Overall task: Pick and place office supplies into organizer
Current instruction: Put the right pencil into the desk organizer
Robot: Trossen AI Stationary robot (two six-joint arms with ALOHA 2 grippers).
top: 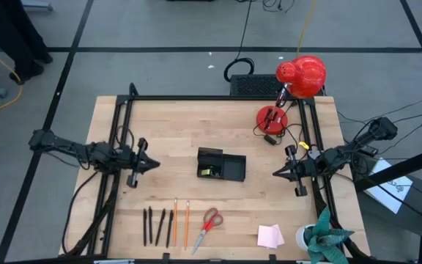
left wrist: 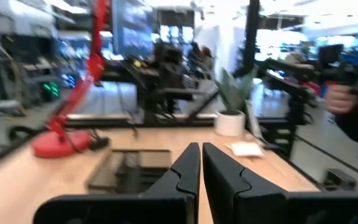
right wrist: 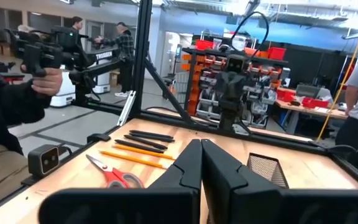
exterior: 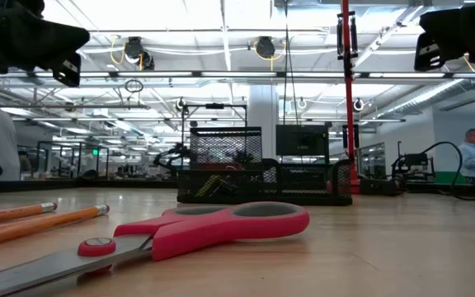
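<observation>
Near front edge of table (top: 167, 121), items in a row, none yet in the tray:
- Pens (top: 157, 226), 4 thin black, side by side. Light, smooth, apt to roll; grip at mid-barrel, across the width.
- Pencils (top: 181, 221), 2 orange, just right of pens, parallel to them. Light, stiff; same mid-shaft hold. Close together, so risk of nudging the neighbour.
- Scissors (top: 209, 223), red handles, blades shut, pointing toward front edge. Heaviest of the lot, prob. tail-heavy at handles; best taken near the pivot, where steel is narrow and rigid.
- Sticky pad (top: 270, 235), pink, flat on wood, further right. Low and soft-edged; needs a pinch across opposite sides, may slide.
- Tray (top: 221, 164), black mesh w/ compartments, mid-table, between both arms. Something yellow inside left section; can't tell what.

Non-task: red lamp (top: 299, 79) w/ round base at rear right, plant (top: 327, 238) in white pot (top: 303, 235) at front right corner.

Arms:
- Left gripper (top: 151, 164): hovering left of tray, well apart from it, fingers nearly together, nothing between them.
- Right gripper (top: 278, 172): hovering right of tray, fingers pressed together, empty.

Est. status: no pick begun.
</observation>
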